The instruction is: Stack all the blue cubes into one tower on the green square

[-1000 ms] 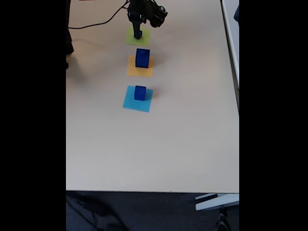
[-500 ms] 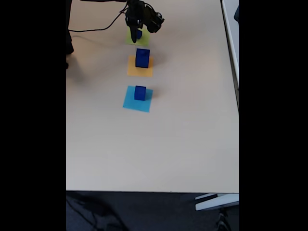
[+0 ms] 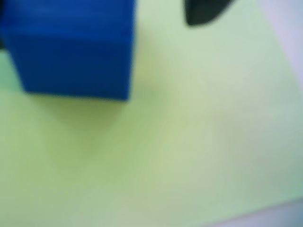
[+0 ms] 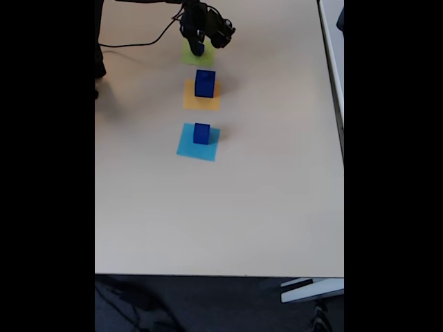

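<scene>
A small blue cube (image 4: 199, 48) sits on the green square (image 4: 192, 58) at the far end of the table. In the wrist view this cube (image 3: 75, 47) is close up at the upper left, resting on the green square (image 3: 189, 142). My gripper (image 4: 196, 43) hangs right over it. One dark fingertip (image 3: 203, 12) stands apart from the cube's right face with green paper between them, so my gripper (image 3: 102, 28) looks open around the cube. A larger blue cube (image 4: 205, 83) stands on the orange square (image 4: 191, 102). Another blue cube (image 4: 201, 133) stands on the light-blue square (image 4: 188, 148).
The three squares lie in a line down the beige table (image 4: 221, 207). A black cable (image 4: 131, 43) runs along the far left. The table's right edge (image 4: 333, 83) and near edge (image 4: 221, 275) bound the surface.
My gripper, slightly higher over the green square a second ago, has come down and is closing around the small blue cube. The other two cubes have stayed put.
</scene>
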You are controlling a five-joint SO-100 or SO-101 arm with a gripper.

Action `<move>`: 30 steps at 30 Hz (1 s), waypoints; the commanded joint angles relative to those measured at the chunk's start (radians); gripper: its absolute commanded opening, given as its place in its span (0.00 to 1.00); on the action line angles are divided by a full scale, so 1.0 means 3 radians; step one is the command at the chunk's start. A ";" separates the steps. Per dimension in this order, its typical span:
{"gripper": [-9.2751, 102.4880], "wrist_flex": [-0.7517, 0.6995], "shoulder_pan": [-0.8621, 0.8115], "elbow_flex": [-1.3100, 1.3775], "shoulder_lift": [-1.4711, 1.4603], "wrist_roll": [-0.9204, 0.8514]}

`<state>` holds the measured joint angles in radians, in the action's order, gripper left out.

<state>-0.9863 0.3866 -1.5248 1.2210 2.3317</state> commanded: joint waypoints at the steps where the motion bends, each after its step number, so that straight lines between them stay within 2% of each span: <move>1: 0.16 0.0041 0.0020 0.0010 0.0082 -0.0036; 6: 0.08 0.0041 0.0020 -0.0015 0.0092 -0.0036; 14: 0.08 0.0015 -0.0061 -0.0082 0.0235 -0.0174; 17: 0.08 -0.0046 -0.0153 -0.0072 0.0378 -0.0373; 21: 0.08 -0.0419 -0.0322 0.0261 0.0562 -0.0767; 30: 0.08 -0.0573 -0.0649 0.0624 0.0966 -0.1411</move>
<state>-1.1397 0.2117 -1.4251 1.4128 1.9574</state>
